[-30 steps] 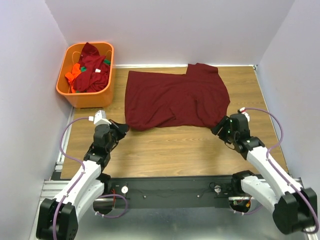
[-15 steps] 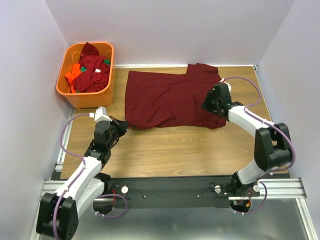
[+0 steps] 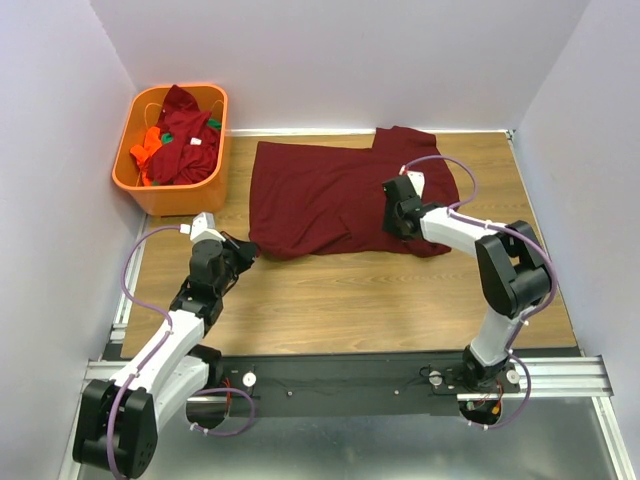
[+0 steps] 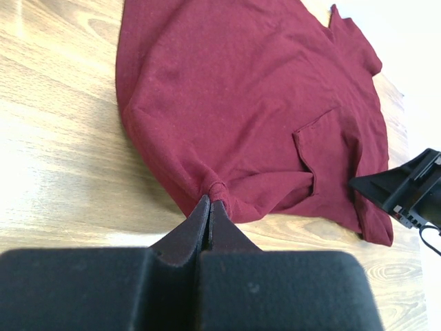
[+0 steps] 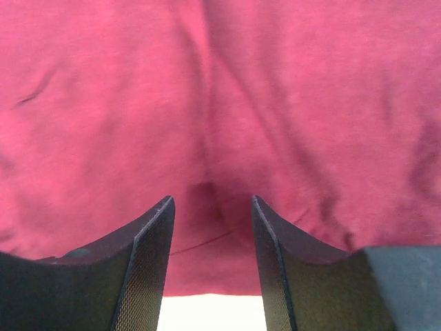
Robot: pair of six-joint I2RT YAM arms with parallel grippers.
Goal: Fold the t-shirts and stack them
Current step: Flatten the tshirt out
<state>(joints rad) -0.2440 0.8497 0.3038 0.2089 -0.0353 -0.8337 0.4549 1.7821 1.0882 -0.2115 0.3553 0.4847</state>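
Observation:
A dark maroon t-shirt lies spread on the wooden table; it also shows in the left wrist view and fills the right wrist view. My left gripper is shut on the shirt's near left corner. My right gripper is open, low over the shirt's right part, its fingers just above the cloth. More maroon, orange and green shirts are piled in the orange basket.
The orange basket stands at the far left corner against the white walls. My right arm arches over the table's right side. The right gripper shows in the left wrist view.
My right gripper has swung from the table's right side up and left over the shirt and now sits low on its right part. The left gripper stayed on the corner.

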